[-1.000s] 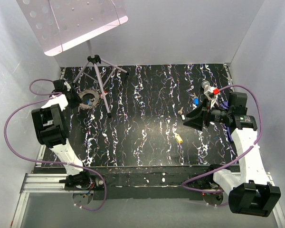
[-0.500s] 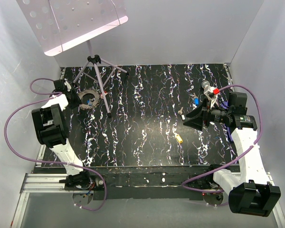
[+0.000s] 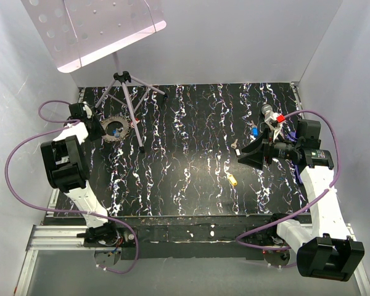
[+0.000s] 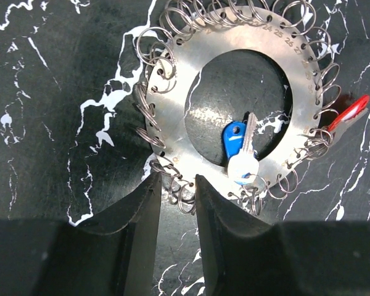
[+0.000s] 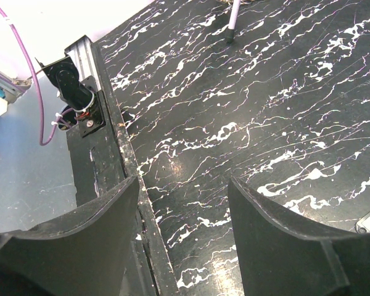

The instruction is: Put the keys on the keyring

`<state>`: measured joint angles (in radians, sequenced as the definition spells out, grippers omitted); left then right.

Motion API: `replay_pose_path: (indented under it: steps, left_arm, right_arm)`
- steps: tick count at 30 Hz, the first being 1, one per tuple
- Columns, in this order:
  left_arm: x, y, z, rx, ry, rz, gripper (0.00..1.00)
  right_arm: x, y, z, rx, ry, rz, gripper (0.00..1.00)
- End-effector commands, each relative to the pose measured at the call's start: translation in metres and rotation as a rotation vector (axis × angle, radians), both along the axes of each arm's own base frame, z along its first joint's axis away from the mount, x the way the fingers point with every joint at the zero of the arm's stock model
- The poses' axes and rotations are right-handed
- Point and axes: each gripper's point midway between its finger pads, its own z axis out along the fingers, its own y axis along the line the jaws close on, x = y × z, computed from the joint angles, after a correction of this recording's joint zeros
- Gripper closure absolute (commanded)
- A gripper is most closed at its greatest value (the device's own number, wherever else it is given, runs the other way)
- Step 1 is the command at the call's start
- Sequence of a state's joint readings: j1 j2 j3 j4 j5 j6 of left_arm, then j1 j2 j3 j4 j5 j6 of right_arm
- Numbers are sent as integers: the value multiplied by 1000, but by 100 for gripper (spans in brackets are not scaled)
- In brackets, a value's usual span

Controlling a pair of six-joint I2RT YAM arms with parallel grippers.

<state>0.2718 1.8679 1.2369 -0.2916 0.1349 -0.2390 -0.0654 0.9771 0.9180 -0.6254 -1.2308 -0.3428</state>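
Observation:
The keyring (image 3: 115, 129) is a flat metal disc edged with many small split rings, at the table's far left. In the left wrist view (image 4: 191, 123) a blue-headed key (image 4: 233, 137) and a silver key (image 4: 245, 157) hang from it in its hole, and a red-headed key (image 4: 349, 112) hangs at its right edge. My left gripper (image 3: 99, 129) (image 4: 176, 188) is part open at the small rings at the disc's near edge. My right gripper (image 3: 251, 155) (image 5: 184, 185) is open and empty. Loose on the table are a yellow key (image 3: 232, 180), a silver key (image 3: 234, 145) and a blue key (image 3: 254, 131).
A music stand on a purple tripod (image 3: 128, 92) rises just behind and right of the disc. One of its legs (image 5: 233, 18) shows at the top of the right wrist view. The table's near edge and rail (image 5: 120, 154) show at the left of the right wrist view.

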Motion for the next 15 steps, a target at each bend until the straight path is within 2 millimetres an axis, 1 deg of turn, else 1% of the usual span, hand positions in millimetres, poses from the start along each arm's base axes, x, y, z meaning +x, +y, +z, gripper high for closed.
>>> replay_pose_path:
  steps: [1,4,9,15]
  left_arm:
    - [5,-8,30,-6,-68,-53,72]
    - [0,-8,31,-19,-76,-24,72]
    - [-9,0,21,19,-40,24,72]
    - [-9,-1,15,8,-28,23,76]
  right_arm:
    - [0,1,1,14,-15,14,32]
    - [0,1,2,15,-18,14,32]
    - [0,1,2,16,-18,15,32]
    - [-1,1,2,17,-15,18,32]
